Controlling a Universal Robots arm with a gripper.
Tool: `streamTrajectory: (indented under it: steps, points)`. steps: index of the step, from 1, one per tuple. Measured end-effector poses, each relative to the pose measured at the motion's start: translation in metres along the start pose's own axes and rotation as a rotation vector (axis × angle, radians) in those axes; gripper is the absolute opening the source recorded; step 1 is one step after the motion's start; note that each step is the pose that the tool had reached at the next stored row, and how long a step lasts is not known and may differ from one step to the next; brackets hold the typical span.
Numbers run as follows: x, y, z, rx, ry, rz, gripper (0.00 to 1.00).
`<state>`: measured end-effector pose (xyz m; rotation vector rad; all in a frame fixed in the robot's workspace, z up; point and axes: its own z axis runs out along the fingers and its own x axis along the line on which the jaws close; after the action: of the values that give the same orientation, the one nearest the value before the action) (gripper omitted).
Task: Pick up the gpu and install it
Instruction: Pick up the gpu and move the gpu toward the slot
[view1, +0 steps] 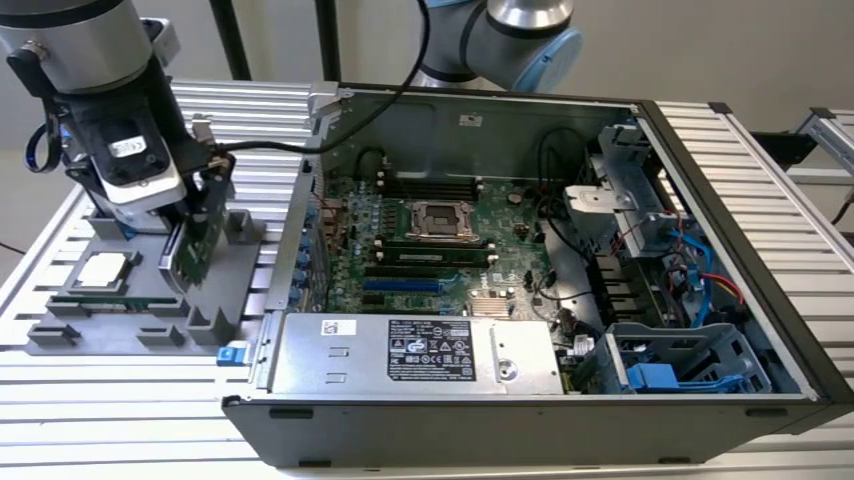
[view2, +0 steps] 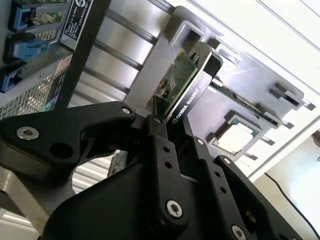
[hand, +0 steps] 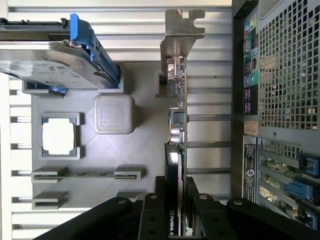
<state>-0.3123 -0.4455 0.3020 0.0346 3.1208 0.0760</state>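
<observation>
Pickup is as far as you are: your gripper has its jaws pinched on the gpu, standing on edge at the tray's edge nearest the case, install not yet done.

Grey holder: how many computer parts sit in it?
4: gpu upright beside the computer case, in the gripper; hard drive at one end; processor chip in the middle; memory stick beside it. More may be hidden.

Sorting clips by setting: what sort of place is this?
Probably a lab bench for robot PC assembly: an open computer case with its motherboard bared, a grey parts fixture, and the gripper shut on the gpu, on a slatted metal table.
</observation>
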Motion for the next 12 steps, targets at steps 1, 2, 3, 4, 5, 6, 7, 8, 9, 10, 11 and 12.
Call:
streamTrajectory:
  steps: [1, 2, 3, 4, 5, 6, 7, 8, 9, 10, 11, 12]
  points:
    - [0.0000, 0.0000, -0.0007, 0.0000, -0.0001, 0.000, 0.00]
    - [0.0000, 0.0001, -0.0013, 0.0000, -0.0001, 0.000, 0.00]
    - [0.0000, 0.0001, -0.0020, 0.0000, 0.0000, 0.000, 0.00]
    - [-0.0001, 0.0002, -0.0027, -0.0001, -0.0001, 0.000, 0.00]
    - [-0.0001, 0.0002, -0.0033, -0.0001, -0.0001, 0.000, 0.00]
    - [-0.0001, 0.0002, -0.0040, 0.0000, 0.0000, 0.000, 0.00]
    - [-0.0001, 0.0002, -0.0046, 0.0000, -0.0001, 0.000, 0.00]
    - [-0.0001, 0.0003, -0.0052, -0.0001, -0.0001, 0.000, 0.00]
    - [-0.0001, 0.0003, -0.0059, 0.0000, 0.0000, 0.000, 0.00]
    - [-0.0001, 0.0003, -0.0066, 0.0000, 0.0000, 0.000, 0.00]
    - [-0.0001, 0.0004, -0.0072, 0.0000, -0.0001, 0.000, 0.00]
    - [-0.0002, 0.0004, -0.0079, 0.0000, 0.0000, 0.000, 0.00]
